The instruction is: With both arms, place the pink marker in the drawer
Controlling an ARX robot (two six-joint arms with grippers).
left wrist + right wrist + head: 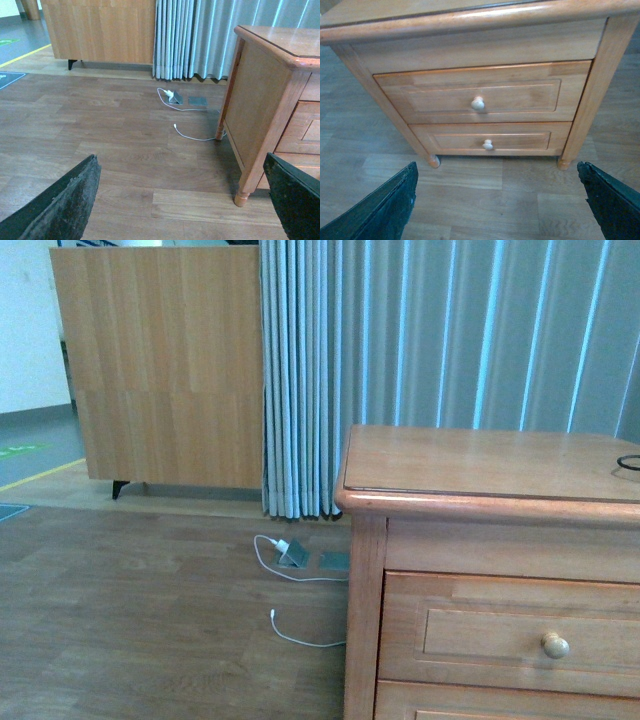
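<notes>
Black fingers (380, 210) of the right pincer (497, 200) stand spread wide, holding nothing, facing the wooden cabinet (600, 100). Its taller drawer (480, 92) is shut, with a pale round knob (478, 103), above the shallower drawer (490, 137). Off to the side, the left pincer (182, 200) is likewise spread and empty above the plank floor (100, 130), near a white cable (192, 135). I can't spot the pink marker anywhere.

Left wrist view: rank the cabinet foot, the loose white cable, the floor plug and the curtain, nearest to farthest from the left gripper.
1. Cabinet foot, beside the right-hand finger.
2. Loose white cable, mid-floor.
3. Floor plug, further back.
4. Curtain, along the back.
</notes>
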